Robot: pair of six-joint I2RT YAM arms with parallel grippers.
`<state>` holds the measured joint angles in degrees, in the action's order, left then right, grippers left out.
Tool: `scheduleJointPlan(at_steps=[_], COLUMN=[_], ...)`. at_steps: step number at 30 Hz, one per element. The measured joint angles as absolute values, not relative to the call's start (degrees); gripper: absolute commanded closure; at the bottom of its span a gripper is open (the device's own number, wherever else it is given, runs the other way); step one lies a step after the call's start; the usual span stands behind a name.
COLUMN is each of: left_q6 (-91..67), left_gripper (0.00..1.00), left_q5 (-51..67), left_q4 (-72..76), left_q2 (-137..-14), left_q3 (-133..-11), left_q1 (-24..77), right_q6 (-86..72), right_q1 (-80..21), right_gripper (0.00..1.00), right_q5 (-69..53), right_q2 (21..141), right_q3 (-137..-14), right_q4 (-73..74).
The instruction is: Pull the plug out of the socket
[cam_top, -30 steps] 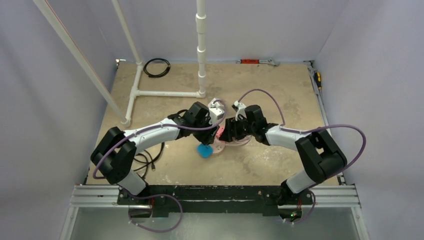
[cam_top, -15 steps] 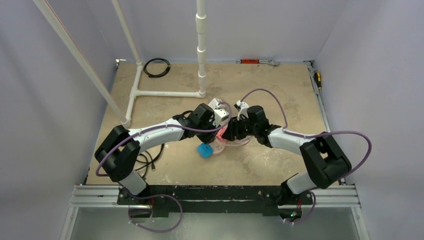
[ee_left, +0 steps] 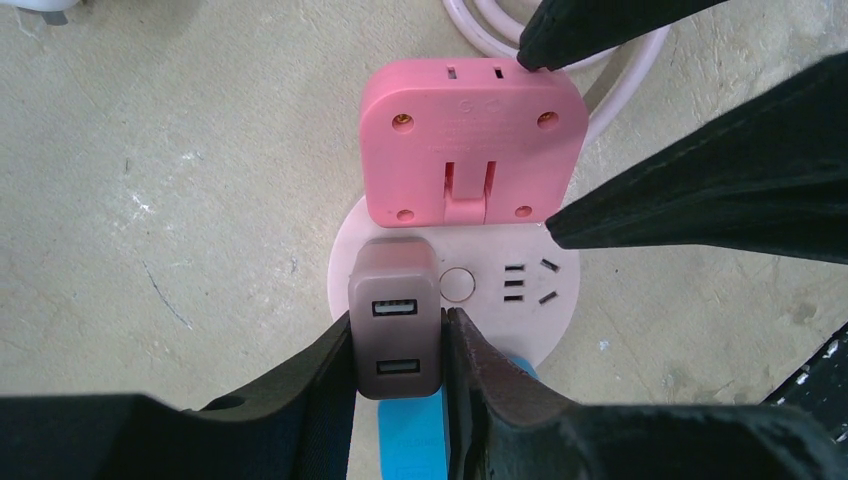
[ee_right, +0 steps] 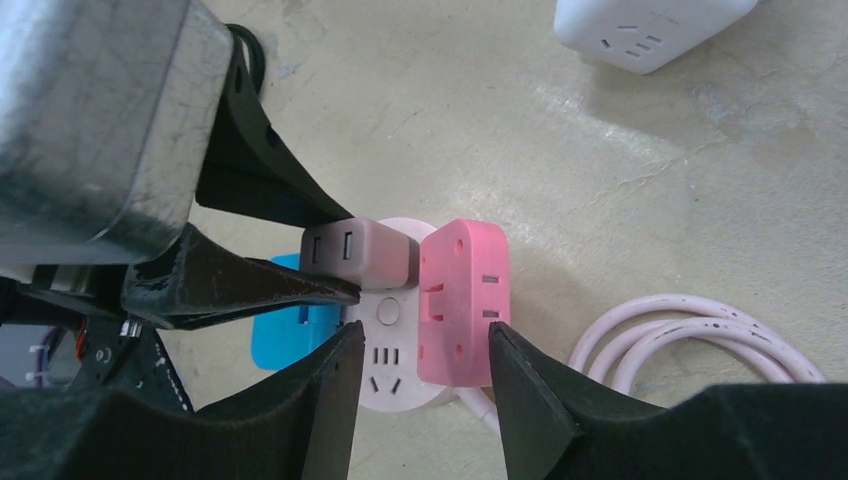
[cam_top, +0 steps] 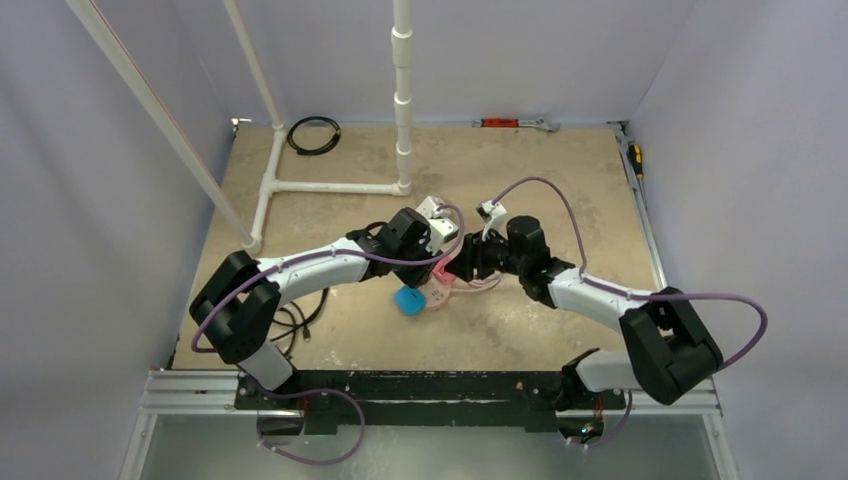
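On the socket (ee_left: 525, 300), left tool (ee_left: 397, 320) newly clamped on brown plug (ee_right: 357, 254)

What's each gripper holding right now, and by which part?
Left gripper clamps the mauve USB charger by its side faces. Right gripper straddles the pink adapter, jaws open.

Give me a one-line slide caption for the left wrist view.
Left gripper clamps the mauve USB charger on the round socket; right gripper straddles the pink plug.

Counter (cam_top: 560, 190): we see a beige, scuffed top.
On it: we see the socket (ee_left: 500, 320), its coiled cord (ee_right: 690, 308), a white pipe frame (cam_top: 330, 187) and a black cable coil (cam_top: 292, 134).
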<state>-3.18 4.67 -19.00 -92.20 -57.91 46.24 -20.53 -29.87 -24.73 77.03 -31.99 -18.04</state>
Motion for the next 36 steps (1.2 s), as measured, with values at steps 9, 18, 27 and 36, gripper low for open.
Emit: scheduleJointPlan(at_steps=[9,18,27,36], left_q6=[-3.2,-3.2,-3.2,-3.2], left_gripper=[1.00,1.00,1.00,1.00], left_q5=[4.2,4.2,4.2,4.2], left_q4=[-19.2,-19.2,-19.2,-19.5], left_q2=[-92.2,-92.2,-92.2,-92.2], left_q3=[-58.0,-58.0,-58.0,-58.1], left_q1=[46.3,46.3,46.3,46.3], right_q6=[-21.3,-22.3,-22.2,-22.0], right_q1=[-30.1,-30.1,-30.1,-30.4], right_gripper=[0.45,0.35,0.37,0.41], right_q5=[-21.4,-20.6,-24.6,-27.8], right_q2=[73.2,78.2,80.0,79.2], right_q3=[-30.2,-30.2,-30.2,-30.2], right_q4=[-17.9,-17.5,-19.2,-21.9])
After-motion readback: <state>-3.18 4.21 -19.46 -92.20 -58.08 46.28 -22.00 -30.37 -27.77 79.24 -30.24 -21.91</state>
